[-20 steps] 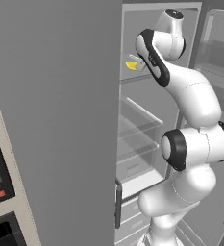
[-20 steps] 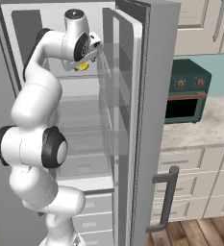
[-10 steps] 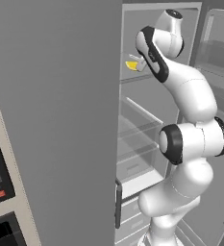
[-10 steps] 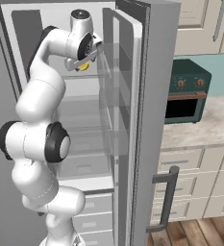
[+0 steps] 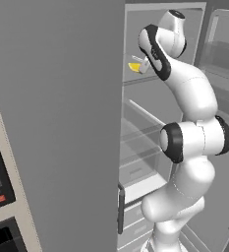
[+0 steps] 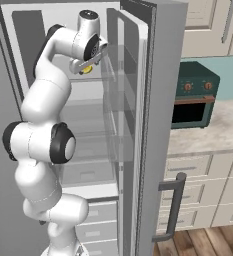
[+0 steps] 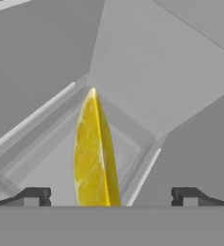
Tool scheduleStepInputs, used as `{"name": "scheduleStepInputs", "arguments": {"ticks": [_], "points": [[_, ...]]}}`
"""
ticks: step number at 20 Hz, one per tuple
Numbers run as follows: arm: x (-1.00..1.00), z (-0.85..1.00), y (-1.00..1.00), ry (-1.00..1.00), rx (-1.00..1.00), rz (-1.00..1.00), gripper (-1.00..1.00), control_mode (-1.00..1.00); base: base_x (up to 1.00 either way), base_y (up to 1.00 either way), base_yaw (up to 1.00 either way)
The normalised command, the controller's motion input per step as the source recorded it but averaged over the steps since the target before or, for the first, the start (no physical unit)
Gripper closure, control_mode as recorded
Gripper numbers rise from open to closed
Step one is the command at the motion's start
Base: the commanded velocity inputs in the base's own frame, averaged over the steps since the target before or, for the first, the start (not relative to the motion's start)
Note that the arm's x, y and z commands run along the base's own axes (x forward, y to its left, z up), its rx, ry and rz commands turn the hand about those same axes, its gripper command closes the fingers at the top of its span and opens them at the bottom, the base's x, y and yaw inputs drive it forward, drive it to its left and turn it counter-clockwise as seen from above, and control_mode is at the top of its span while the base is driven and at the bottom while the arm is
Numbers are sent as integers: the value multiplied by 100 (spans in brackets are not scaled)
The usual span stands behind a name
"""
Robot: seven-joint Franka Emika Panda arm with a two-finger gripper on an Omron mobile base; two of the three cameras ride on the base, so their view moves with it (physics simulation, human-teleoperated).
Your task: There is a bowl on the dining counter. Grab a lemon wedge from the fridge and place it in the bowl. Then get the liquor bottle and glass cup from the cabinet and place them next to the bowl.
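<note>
Gripper wide open, holding nothing, lemon wedge between its fingertips on the upper shelf of the open fridge. Teal toaster oven on counter beside; wood floor.

The gripper stands wide open inside the fridge, and the lemon wedge sits between the jaws, a little nearer one fingertip, with bare shelf showing between the wedge and each tip. Beyond the wedge the fridge's back wall and a side wall meet in a corner (close past the wedge, so little room lies ahead). In the right base view the open door with its clear bins stands just beside the hand; the shelves below the jaws lie bare.
</note>
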Motion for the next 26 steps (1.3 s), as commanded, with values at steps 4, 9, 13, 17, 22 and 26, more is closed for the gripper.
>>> {"name": "scheduleStepInputs", "arguments": {"ticks": [4, 9, 13, 17, 22, 26], "points": [[0, -1, 3, 0, 0, 1, -100, -100, 0, 0, 0], [0, -18, 8, 0, 0, 0, -100, -100, 0, 0, 0], [0, -22, 20, 0, 0, 0, -100, -100, 0, 0, 0], [8, -28, 19, 2, 0, 0, 100, -100, 0, 0, 0], [7, -37, 9, 5, 0, 0, 100, -100, 0, 0, 0], [0, -23, 0, 7, 0, 0, 100, -100, 0, 0, 0]]}}
